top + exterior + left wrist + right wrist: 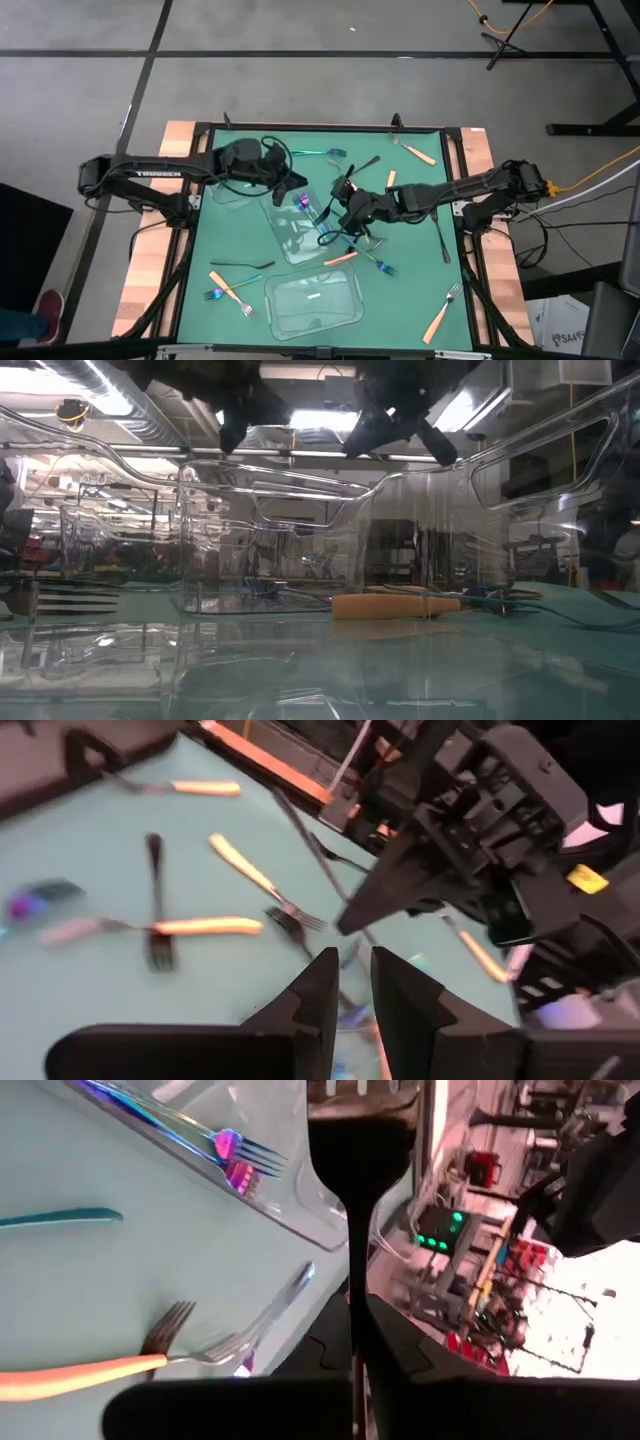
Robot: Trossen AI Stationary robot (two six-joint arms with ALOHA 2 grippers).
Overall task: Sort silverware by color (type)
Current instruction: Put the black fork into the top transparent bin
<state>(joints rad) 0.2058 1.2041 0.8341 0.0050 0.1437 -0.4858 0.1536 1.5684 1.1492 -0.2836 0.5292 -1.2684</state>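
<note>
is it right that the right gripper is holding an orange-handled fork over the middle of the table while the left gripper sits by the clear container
Not quite: the right gripper is shut on a black utensil, not an orange-handled fork. The right wrist view shows the dark piece clamped between its fingers. The rest holds: in the high view it is over the middle of the table, and the left gripper sits by the clear container.

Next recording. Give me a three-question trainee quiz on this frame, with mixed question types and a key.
1. True or false: the right gripper is clamped on a black utensil.
2. The left gripper is above the far edge of the centre clear container. What lies inside the container? A: an iridescent fork. B: an orange-handled fork. C: nothing.
3. Fill in: the fork at the bottom right of the table in the high view has a ____ handle.

Key: 1 true; 2 A; 3 orange.
</note>
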